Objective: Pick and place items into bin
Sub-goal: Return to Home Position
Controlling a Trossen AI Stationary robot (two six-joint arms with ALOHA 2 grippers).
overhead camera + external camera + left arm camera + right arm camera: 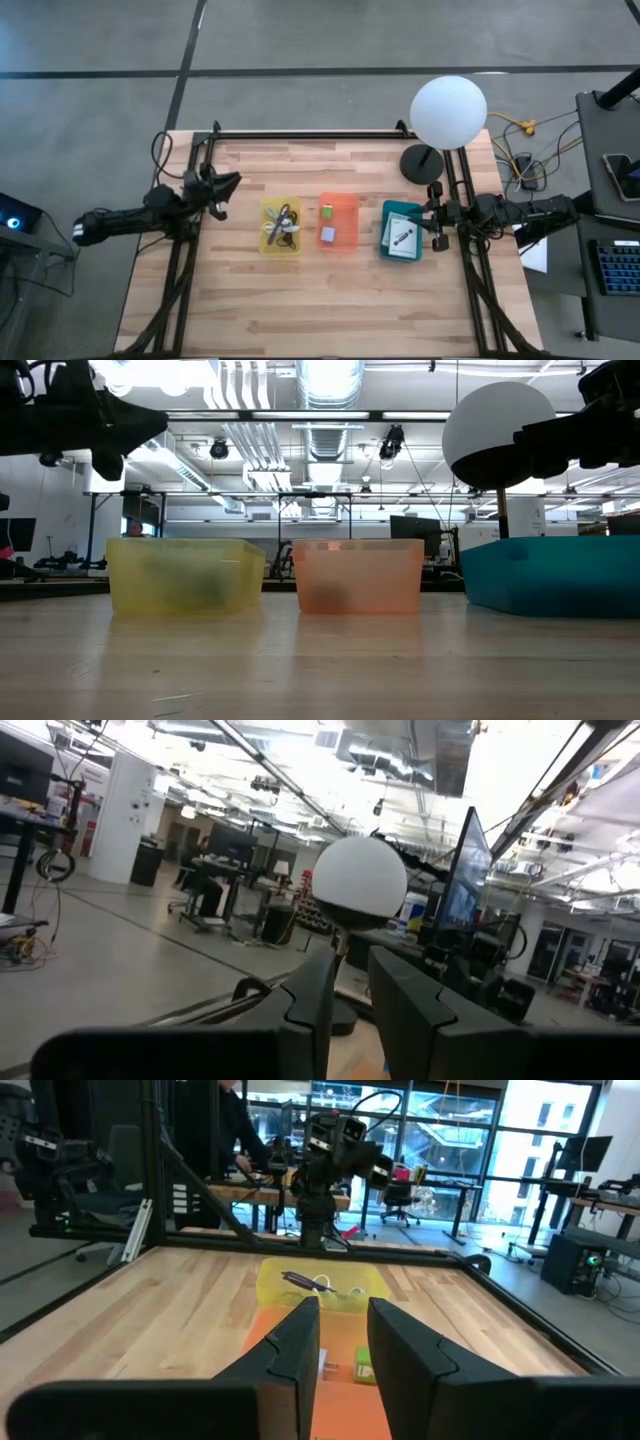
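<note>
Looking straight down now on my table (330, 300): a pale wood top, its planks running side to side. Three bins stand in a row across the middle, well in from every edge. The yellow bin (266, 228) is toward my left, the orange bin (345, 207) is in the centre, and the blue bin (385, 232) is toward my right. There are small gaps between them and none touch. From table height all three sit flat on the wood; the yellow and orange walls are see-through, the blue is solid. Near the back right corner, the lamp (421, 163) rests its round black foot on the boards. Black rails (310, 134) run along the back edge and down both sides.
</note>
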